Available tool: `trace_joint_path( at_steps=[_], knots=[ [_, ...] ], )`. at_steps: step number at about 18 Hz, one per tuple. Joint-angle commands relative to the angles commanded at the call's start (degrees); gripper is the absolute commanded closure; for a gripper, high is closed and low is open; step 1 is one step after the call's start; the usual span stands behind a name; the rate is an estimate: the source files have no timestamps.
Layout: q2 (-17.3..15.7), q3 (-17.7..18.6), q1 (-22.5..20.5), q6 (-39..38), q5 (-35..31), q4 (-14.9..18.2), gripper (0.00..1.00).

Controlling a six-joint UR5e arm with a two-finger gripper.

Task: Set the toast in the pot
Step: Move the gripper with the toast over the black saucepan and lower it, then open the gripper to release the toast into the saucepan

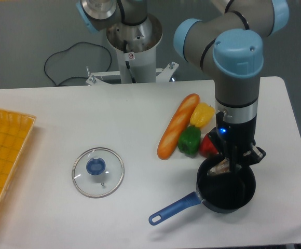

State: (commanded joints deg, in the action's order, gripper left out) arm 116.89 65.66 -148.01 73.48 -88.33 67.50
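The pot (233, 194), a small black saucepan with a long blue handle (174, 208), stands at the front right of the table. My gripper (234, 165) points down at a slant over the pot's far rim, shut on the toast (219, 168). The toast hangs tilted from the fingers, its light-brown edge showing above the pot's mouth. Most of the slice is hidden behind the fingers.
An orange baguette (177, 132), a yellow pepper (202, 114), a green pepper (190, 140) and a red pepper (208, 147) lie just behind the pot. A glass lid with a blue knob (97, 171) rests at centre left. An orange tray (2, 161) sits at the left edge.
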Motion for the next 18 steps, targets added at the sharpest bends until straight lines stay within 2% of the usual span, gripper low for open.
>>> trace_joint_path(
  at_steps=[5,13,18],
  knots=[
    [0.7,-0.27,0.0,-0.26,0.0,-0.09,1.0],
    [2.46,-0.27,0.18,-0.97,-0.09,-2.81,1.0],
    [2.99,0.08,0.53,-1.05,-0.09,-2.9,1.0]
  ],
)
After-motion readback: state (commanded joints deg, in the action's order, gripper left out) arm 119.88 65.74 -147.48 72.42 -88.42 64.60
